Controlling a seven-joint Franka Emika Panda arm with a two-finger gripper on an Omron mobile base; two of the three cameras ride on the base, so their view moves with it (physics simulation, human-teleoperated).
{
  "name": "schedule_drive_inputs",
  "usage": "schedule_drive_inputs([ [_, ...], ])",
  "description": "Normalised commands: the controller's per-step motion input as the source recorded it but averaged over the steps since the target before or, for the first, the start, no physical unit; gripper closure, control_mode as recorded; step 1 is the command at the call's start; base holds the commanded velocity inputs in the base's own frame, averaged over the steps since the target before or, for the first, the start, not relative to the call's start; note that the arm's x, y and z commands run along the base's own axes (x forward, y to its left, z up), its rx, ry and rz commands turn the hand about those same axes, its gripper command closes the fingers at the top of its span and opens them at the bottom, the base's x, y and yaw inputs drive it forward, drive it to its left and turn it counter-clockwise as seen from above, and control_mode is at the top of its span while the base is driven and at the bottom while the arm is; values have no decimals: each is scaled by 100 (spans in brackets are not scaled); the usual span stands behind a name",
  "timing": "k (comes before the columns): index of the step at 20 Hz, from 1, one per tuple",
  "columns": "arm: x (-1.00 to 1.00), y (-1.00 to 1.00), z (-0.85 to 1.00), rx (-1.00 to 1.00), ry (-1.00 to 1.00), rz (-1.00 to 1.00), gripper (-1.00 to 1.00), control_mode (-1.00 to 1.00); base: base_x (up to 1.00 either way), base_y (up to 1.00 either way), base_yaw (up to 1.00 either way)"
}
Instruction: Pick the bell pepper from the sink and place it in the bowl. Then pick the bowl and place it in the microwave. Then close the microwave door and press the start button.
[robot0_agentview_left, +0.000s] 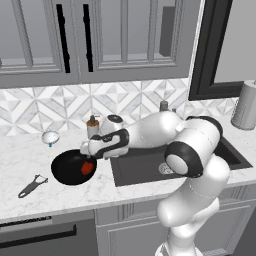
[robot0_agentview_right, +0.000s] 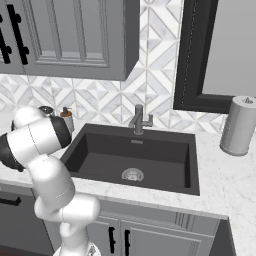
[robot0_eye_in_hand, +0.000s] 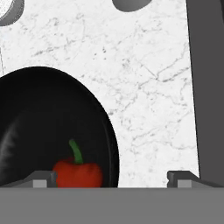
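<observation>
The red bell pepper lies inside the wide black bowl, near its right rim, on the marble counter left of the sink. My gripper hovers just above the bowl's right edge, open, with nothing between its fingertips. The pepper sits by the left fingertip, free of it. The sink basin holds only its round drain. The microwave and its door are out of view.
A peeler lies on the counter front left of the bowl. A small white strainer and a soap dispenser stand behind it. The faucet rises behind the sink, a paper towel roll at its right.
</observation>
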Motion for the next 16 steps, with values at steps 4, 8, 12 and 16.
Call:
schedule_drive_inputs([
  [4,2,22,-7,0,6,7,-100,-100,0,0,0],
  [8,0,17,-14,0,4,6,-100,-100,0,0,0],
  [12,0,1,-20,0,1,3,-100,-100,0,0,0],
  [16,1,0,-21,0,0,2,-100,-100,0,0,0],
])
